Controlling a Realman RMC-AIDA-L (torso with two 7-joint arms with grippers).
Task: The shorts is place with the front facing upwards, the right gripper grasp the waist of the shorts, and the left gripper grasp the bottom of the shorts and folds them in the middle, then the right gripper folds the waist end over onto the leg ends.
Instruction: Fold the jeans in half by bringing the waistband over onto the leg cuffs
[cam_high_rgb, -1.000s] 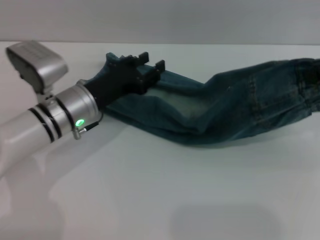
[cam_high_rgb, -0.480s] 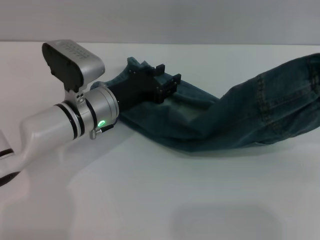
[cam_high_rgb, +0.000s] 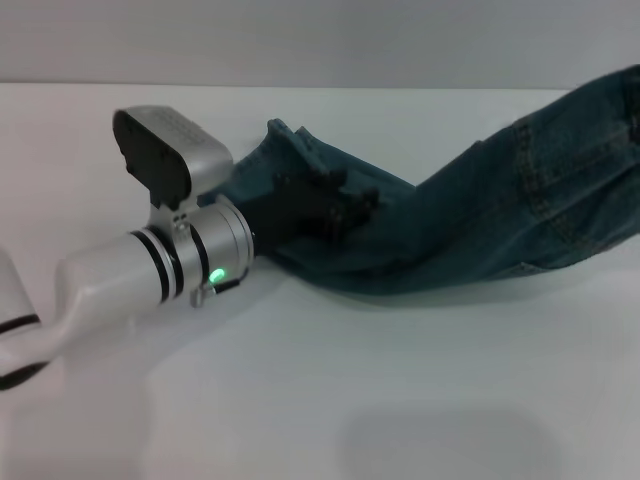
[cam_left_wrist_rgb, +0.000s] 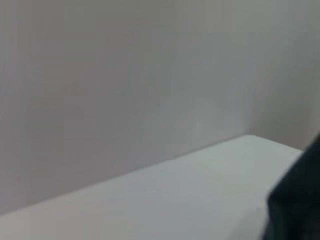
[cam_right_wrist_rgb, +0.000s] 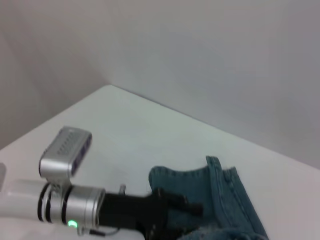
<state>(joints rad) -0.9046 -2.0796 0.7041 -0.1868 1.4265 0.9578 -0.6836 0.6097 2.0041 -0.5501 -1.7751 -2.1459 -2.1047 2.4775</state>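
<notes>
Stretching across the counter (cam_high_rgb: 330, 380), the shorts (cam_high_rgb: 500, 220) rise toward the robot's right. The left gripper (cam_high_rgb: 335, 207) sits at the leg ends (cam_high_rgb: 290, 150), part open. I can't see the right gripper.

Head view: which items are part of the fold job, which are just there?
In the job:
shorts
leg ends
left tool, on the denim near the leg ends

Not in the job:
white table
nothing else lying about; right tool out of view
</notes>
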